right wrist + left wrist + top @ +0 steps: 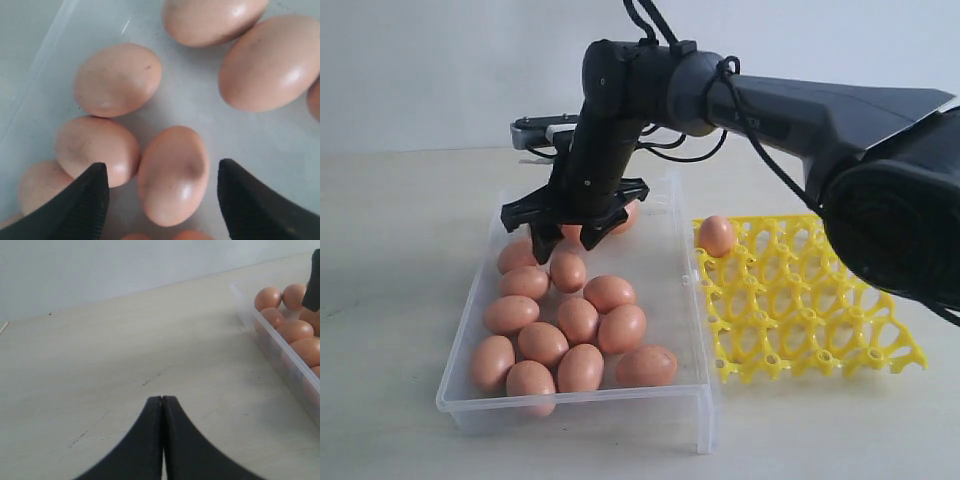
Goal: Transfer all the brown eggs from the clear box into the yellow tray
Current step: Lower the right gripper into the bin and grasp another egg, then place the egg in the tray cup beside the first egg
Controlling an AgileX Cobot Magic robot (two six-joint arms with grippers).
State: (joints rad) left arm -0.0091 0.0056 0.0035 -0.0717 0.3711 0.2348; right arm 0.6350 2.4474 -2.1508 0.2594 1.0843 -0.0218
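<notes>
One smooth reddish-brown egg (717,236) sits in a corner cup of the bright yellow lattice tray (715,300); over a dozen eggs (578,320) lie in the clear plastic box (580,410). The right pincer (161,169) hangs spread above one; the left pincer (162,401) is pressed together over the bench (100,365).

I see my right end effector (162,167) straddling 1 egg (172,175); a neighbouring egg (97,150) touches it, crowding 1 side. Beside the clear box (280,352), the counter (125,355) lies open.
</notes>
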